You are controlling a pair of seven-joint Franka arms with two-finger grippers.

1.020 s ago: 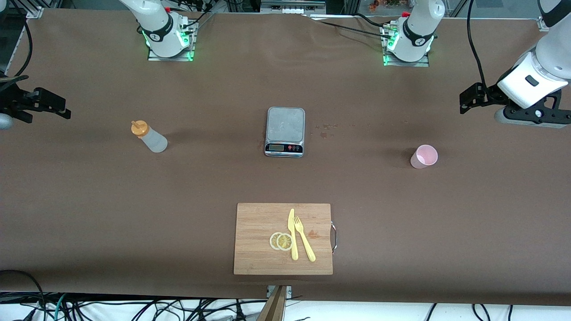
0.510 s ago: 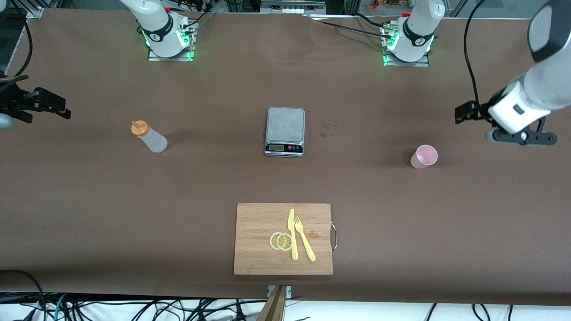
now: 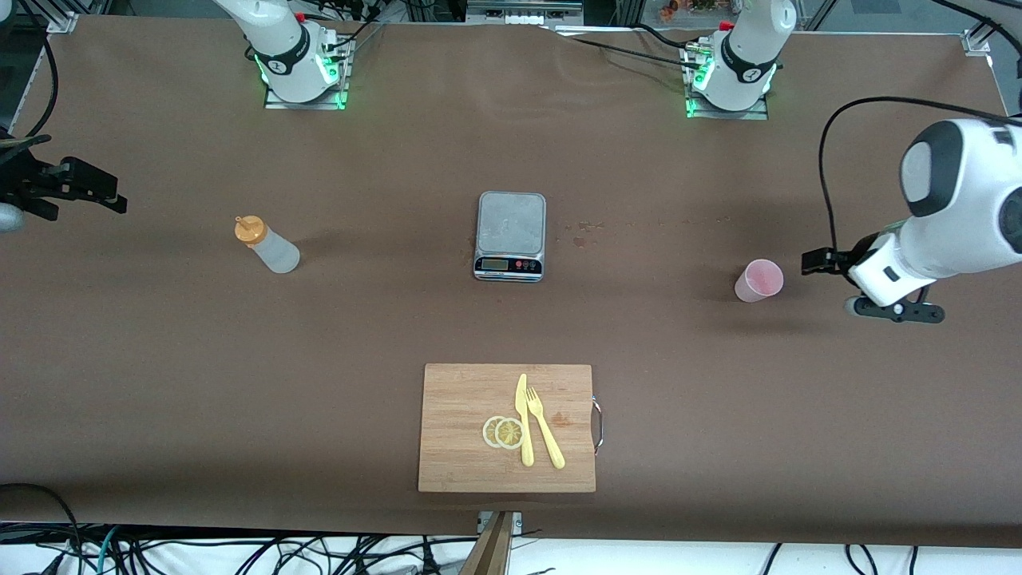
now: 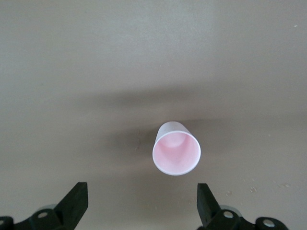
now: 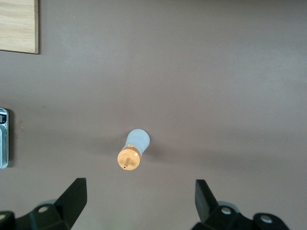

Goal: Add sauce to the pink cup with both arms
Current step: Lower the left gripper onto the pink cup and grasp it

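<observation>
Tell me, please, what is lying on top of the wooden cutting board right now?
On the cutting board lie two lemon slices, a yellow plastic knife and a yellow fork. The overlapping slices hide part of each other; nothing else is covered.

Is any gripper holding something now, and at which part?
Nothing is held. The left gripper is open beside the pink cup; the right gripper is open, apart from the sauce bottle.

No text or label can be read.
</observation>
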